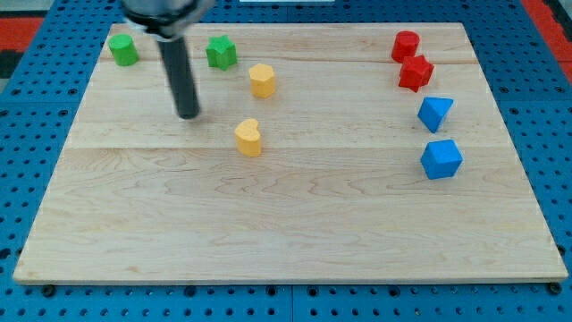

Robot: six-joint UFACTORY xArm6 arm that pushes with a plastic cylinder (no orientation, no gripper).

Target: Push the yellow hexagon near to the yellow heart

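Observation:
The yellow hexagon [262, 80] sits in the upper middle of the wooden board. The yellow heart [248, 138] lies a short way below it, slightly to the view's left. My tip [189, 115] is on the board to the left of both yellow blocks, roughly level between them, touching neither. The rod rises from the tip toward the view's top.
A green cylinder [123, 50] and a green star-like block [221, 52] stand near the top left. A red cylinder [405, 46] and a red star-like block [415, 72] are at the top right. A blue triangle-like block [434, 113] and a blue cube [441, 158] lie below them.

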